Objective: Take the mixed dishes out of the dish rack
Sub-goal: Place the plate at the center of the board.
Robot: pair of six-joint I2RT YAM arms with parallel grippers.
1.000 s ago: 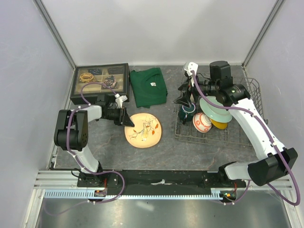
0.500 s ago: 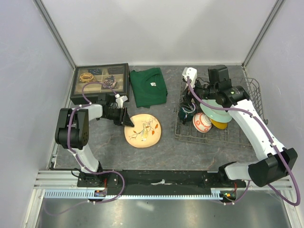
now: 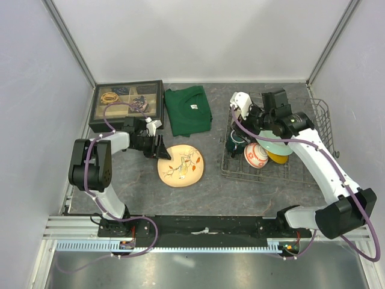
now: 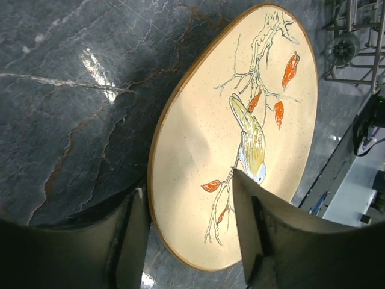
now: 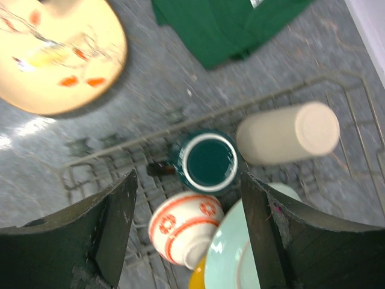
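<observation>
The cream plate (image 3: 181,165) with a bird painting (image 4: 240,120) lies on the table left of the dish rack (image 3: 264,176). My left gripper (image 3: 161,148) is open at the plate's left edge, its fingers (image 4: 187,183) straddling the rim with gaps on both sides. My right gripper (image 3: 240,123) hangs open over the rack's left part, nothing between its fingers (image 5: 188,177). Below it are the dark green mug (image 5: 207,162), the red-and-white bowl (image 5: 183,232), the beige tumbler (image 5: 289,133) on its side, the pale green plate (image 5: 228,265) and a yellow plate's edge (image 5: 197,282).
A folded green cloth (image 3: 188,110) lies behind the cream plate. A black compartmented tray (image 3: 127,103) stands at the back left, just behind my left arm. The rack has a raised wire basket (image 3: 322,117) on its right side, close to the right wall.
My left jaws have spread apart around the cream plate's rim; the plate has stayed put. My right gripper has moved lower over the left part of the rack, still open.
</observation>
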